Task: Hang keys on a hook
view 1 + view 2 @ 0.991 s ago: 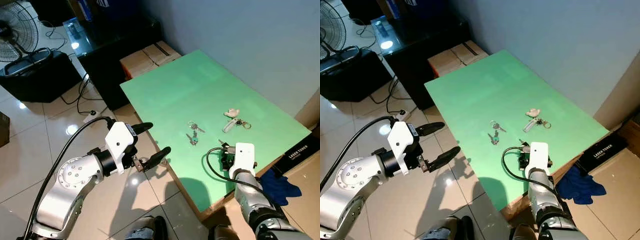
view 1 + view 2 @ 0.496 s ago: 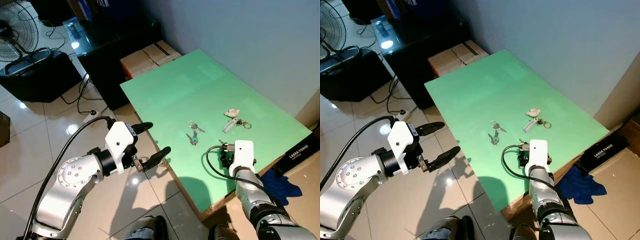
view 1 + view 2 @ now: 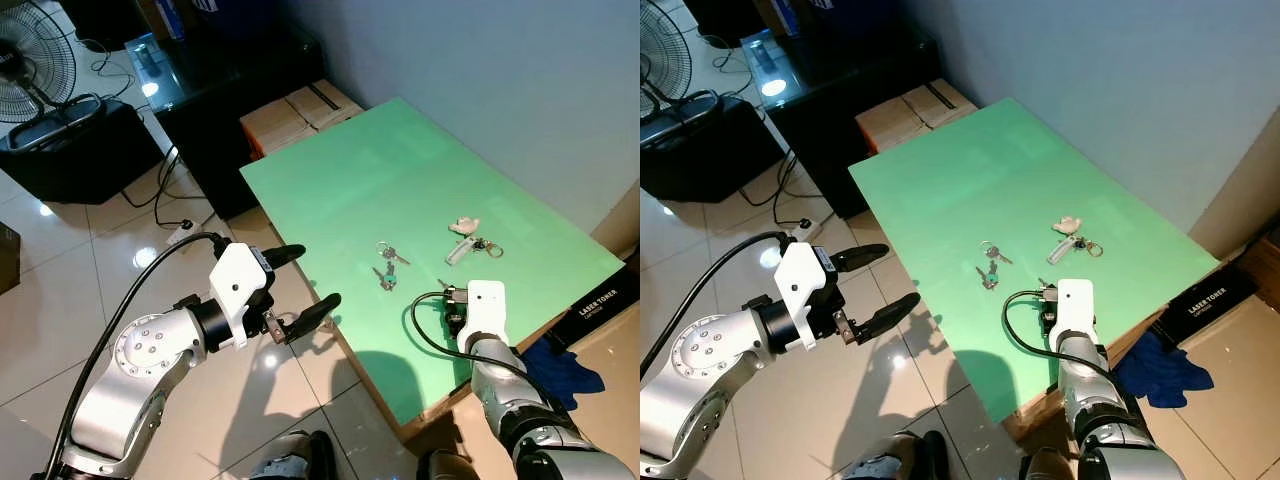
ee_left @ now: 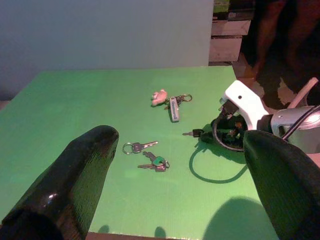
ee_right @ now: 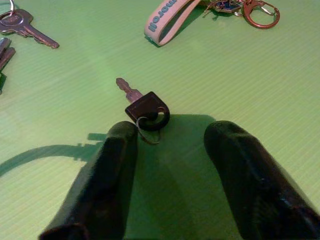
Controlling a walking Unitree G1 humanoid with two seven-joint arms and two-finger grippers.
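— Why is the right gripper [image 5: 167,165] down so low on the flat green tabletop [image 3: 400,190]?

— Its two black fingers are spread, empty, either side of the small black-headed key on a wire ring [image 5: 144,109]; I judge it is lining up a pinch.

— And the left gripper [image 3: 300,285]?

— Parted too, holding nothing, off the tabletop's near-left edge, probably keeping clear.

green table [image 3: 400,190] | black-headed key [image 5: 142,105] | key bunch [image 3: 385,266] | strap keychain [image 3: 465,243]
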